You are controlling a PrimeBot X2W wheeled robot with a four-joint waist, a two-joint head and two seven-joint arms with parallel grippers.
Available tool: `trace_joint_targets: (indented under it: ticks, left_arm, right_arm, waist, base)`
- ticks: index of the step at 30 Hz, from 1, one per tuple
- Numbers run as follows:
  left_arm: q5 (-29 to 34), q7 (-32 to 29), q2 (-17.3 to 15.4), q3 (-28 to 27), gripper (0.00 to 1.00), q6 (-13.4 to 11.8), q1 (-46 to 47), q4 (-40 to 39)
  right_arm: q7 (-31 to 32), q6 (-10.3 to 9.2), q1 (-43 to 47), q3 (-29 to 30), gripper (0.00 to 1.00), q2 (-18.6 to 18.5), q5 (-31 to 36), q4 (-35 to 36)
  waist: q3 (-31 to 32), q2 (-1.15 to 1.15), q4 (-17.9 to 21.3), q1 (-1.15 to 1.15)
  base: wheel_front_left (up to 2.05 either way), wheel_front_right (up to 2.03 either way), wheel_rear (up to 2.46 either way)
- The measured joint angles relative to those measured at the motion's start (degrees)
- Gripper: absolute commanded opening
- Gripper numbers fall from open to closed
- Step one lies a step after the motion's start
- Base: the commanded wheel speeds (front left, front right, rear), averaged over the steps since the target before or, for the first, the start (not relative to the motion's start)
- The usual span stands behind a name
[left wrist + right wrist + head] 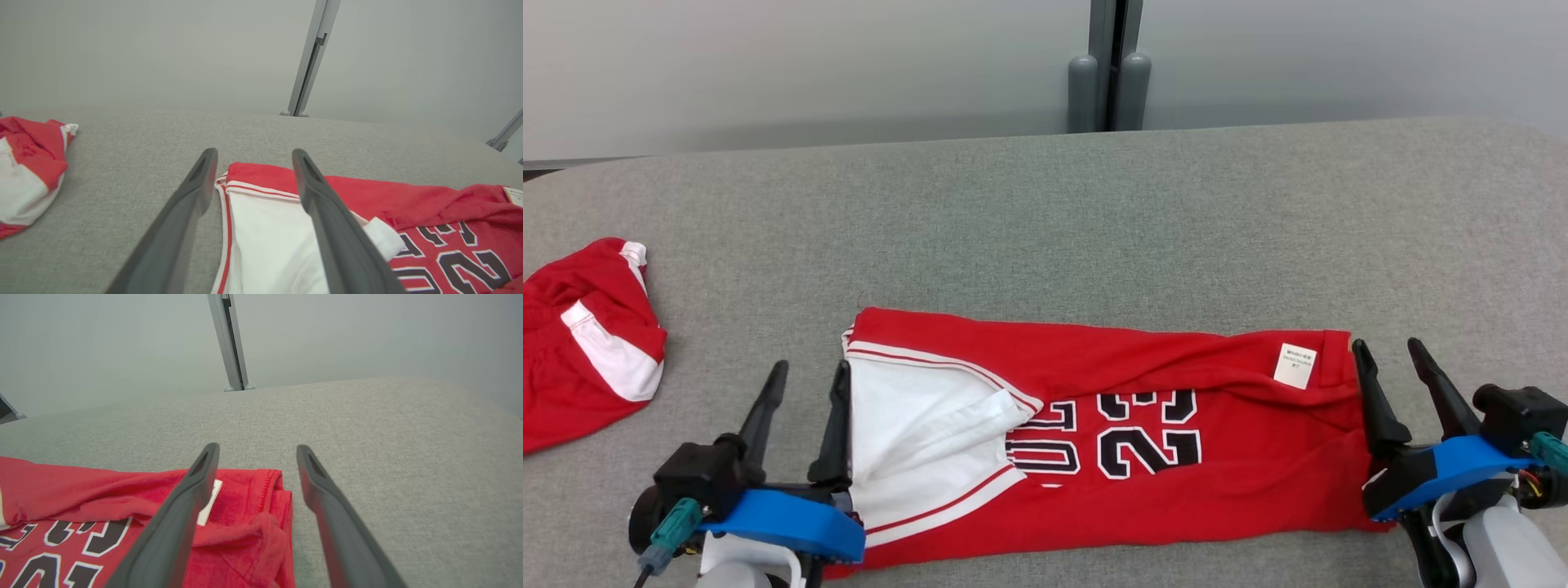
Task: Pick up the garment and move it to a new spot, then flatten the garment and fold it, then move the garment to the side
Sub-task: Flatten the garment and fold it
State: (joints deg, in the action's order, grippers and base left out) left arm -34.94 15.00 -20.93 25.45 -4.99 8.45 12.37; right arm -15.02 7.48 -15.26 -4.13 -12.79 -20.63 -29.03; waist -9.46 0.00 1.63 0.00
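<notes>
Left hand (811, 367): nearest the lens, low left in the head view; fingers spread wide, gripping nothing. It sits at the garment's left end.
Right hand (1386, 347): low right, fingers likewise apart and empty, just beside the garment's right end.
Bench (1045, 220): grey woven cover, rounded far corners, pale wall behind.
Garment (1217, 457): red jersey folded into a long band, lying across the near middle of the bench between the two hands. Cloth is rumpled along the top fold.
Second garment (580, 343): red and white heap at the bench's far left, well apart from the jersey.
White panel (915, 441): at the jersey's left end, edged with red-striped trim.
Numerals (1147, 445): black "23" outlined in white, with part of some lettering beside it.
Label (1294, 365): small white tag near the top right corner.
Head view: whole length of the band, both ends at once.
Left wrist view: one finger (327, 212) over the white panel, the other over bare bench; whether it touches the cloth, cannot tell.
Right wrist view: stitched hem (267, 484) and bunched folds at the right end; the label is partly behind a finger.
</notes>
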Motion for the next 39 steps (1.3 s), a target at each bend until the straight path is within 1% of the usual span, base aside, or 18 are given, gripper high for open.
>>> trace_joint_targets:
  ticks: [3, 6, 11, 15, 20, 24, 27, 29, 30, 31, 32, 36, 39]
  left_arm:
    - [4.5, 0.0, 2.0, -5.4, 1.00, 0.1, -1.6, -2.1]
    - [8.9, 0.0, 4.4, -10.0, 1.00, 0.8, -3.2, -3.9]
    - [14.6, 0.1, 8.2, -16.3, 1.00, 1.9, -5.5, -6.4]
    - [17.6, 0.1, 10.9, -20.8, 1.00, 3.1, -6.5, -7.4]
    - [20.2, 0.1, 13.8, -25.4, 1.00, 5.1, -7.3, -7.7]
    - [22.2, 0.1, 15.6, -27.8, 1.00, 6.1, -8.1, -8.0]
    - [23.3, 0.1, 16.1, -29.4, 1.00, 7.0, -8.2, -8.0]
    - [24.1, 0.1, 16.6, -30.3, 1.00, 7.2, -8.2, -8.0]
    - [24.4, 0.1, 16.8, -30.6, 1.00, 7.5, -8.2, -8.0]
    - [24.7, 0.1, 17.0, -30.8, 1.00, 7.6, -8.2, -8.0]
    - [25.0, 0.1, 17.2, -31.2, 1.00, 7.8, -8.2, -8.0]
    - [26.1, 0.1, 17.5, -32.4, 1.00, 8.2, -8.2, -8.0]
    - [26.7, 0.1, 17.7, -32.8, 1.00, 8.4, -8.2, -8.0]
  right_arm:
    - [0.0, 0.00, 0.5, 1.2, 1.00, 0.0, 0.0, 0.4]
    - [0.0, 0.00, 0.4, 2.0, 1.00, 0.3, 0.1, -0.5]
    - [0.0, 0.00, 0.1, 3.0, 1.00, 1.0, 0.3, -4.7]
    - [0.0, 0.00, -0.6, 3.7, 1.00, 1.8, -0.3, -8.6]
    - [0.3, 0.00, -2.1, 3.8, 1.00, 2.3, -1.7, -13.5]
    - [0.8, 0.00, -3.0, 3.1, 1.00, 2.9, -2.3, -17.3]
    - [1.0, 0.00, -3.4, 2.3, 1.00, 3.2, -2.8, -19.2]
    - [1.1, 0.00, -3.6, 1.5, 1.00, 3.3, -3.4, -20.0]
    - [1.1, -0.01, -3.7, 1.1, 0.35, 3.3, -3.7, -20.3]
    - [1.1, -0.03, -3.9, 0.8, 0.03, 3.3, -3.9, -20.4]
    - [1.0, -0.07, -4.0, 0.5, 0.00, 3.3, -4.3, -20.5]
    - [0.8, 0.00, -4.1, -0.5, 0.00, 3.6, -5.9, -20.4]
    - [0.7, 0.03, -4.1, -0.8, 0.00, 2.8, -6.8, -20.2]
  waist:
    - [0.3, 0.00, -0.1, 0.00]
    - [0.6, 0.00, -0.2, 0.00]
    - [0.8, 0.00, -0.8, 0.00]
    - [0.7, 0.00, -1.3, 0.00]
    - [0.4, 0.00, -2.0, 0.00]
    - [0.3, 0.00, -2.5, 0.00]
    - [0.3, 0.00, -2.7, 0.00]
    - [0.3, 0.00, -2.8, 0.00]
    - [0.3, 0.00, -2.8, 0.00]
    - [0.3, 0.00, -2.8, 0.00]
    - [0.3, 0.00, -2.7, 0.00]
    - [0.4, 0.00, -2.5, 0.00]
    - [0.5, 0.00, -2.3, 0.00]
  base:
    - [0.00, 0.00, 0.00]
    - [0.00, 0.00, 0.00]
    - [0.00, 0.00, 0.00]
    - [0.00, 0.00, 0.00]
    - [0.00, 0.00, 0.00]
    - [0.00, 0.00, 0.00]
    - [0.00, 0.00, 0.00]
    - [0.00, 0.00, 0.00]
    - [0.00, 0.00, 0.00]
    - [0.00, 0.00, 0.00]
    - [0.00, 0.00, 0.00]
    - [0.00, 0.00, 0.00]
    - [0.00, 0.00, 0.00]
